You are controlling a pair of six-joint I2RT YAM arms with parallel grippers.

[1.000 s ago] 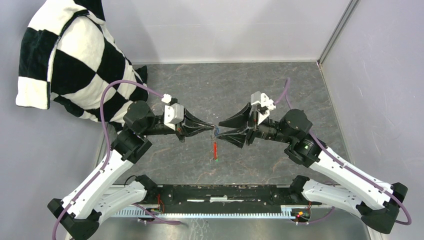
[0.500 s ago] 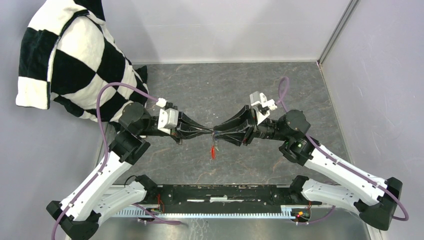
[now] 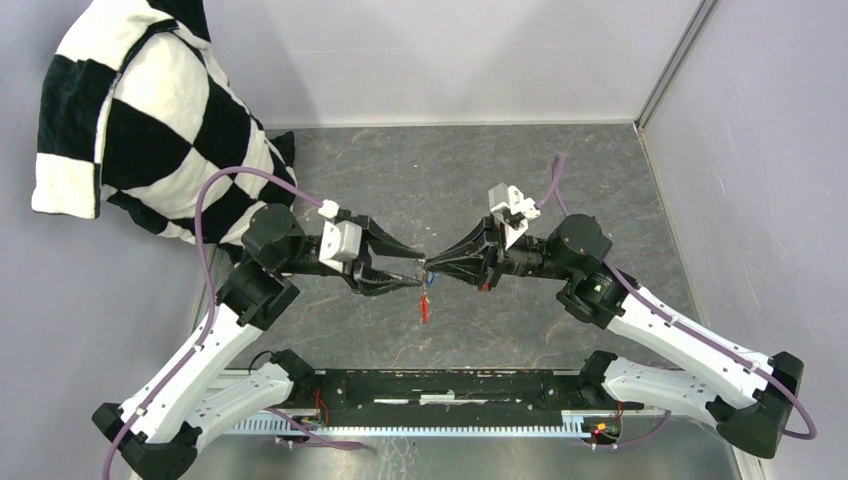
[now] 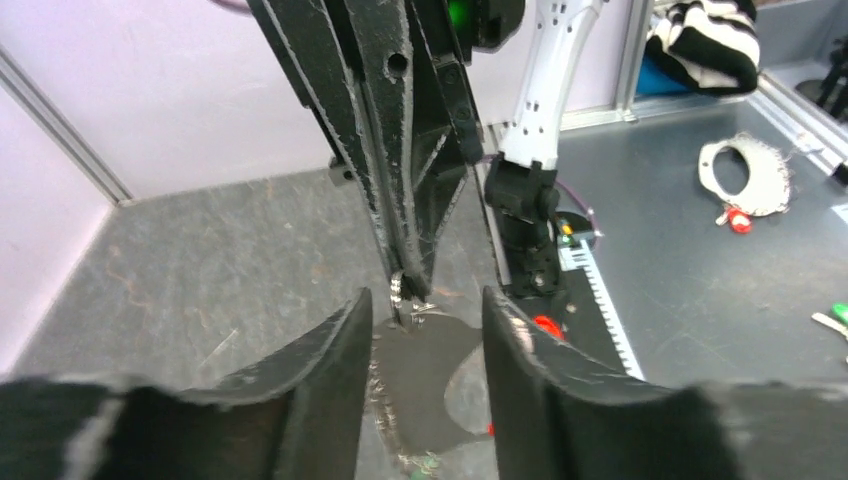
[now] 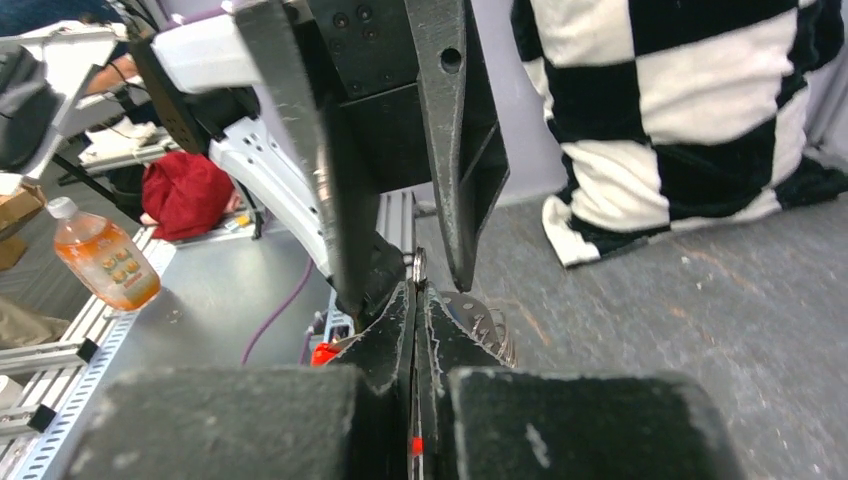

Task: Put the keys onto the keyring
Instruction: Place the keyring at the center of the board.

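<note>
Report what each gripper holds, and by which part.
Right gripper: shut on the keyring, pinching its thin metal ring at the fingertips, red tag hanging below. Left gripper: open, holding nothing.

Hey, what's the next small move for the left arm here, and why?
Probably ease the left gripper back slightly: its jaws stand open around the small thin metal keyring, which the shut right gripper pinches, red leaf-shaped tag dangling.

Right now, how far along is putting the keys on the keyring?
Done: keyring off the table, red tag dangling. In hand: right hand shut on the ring, left hand open beside it. Left: threading; a blue key hangs near the ring, whether it's on, I can't tell.
</note>
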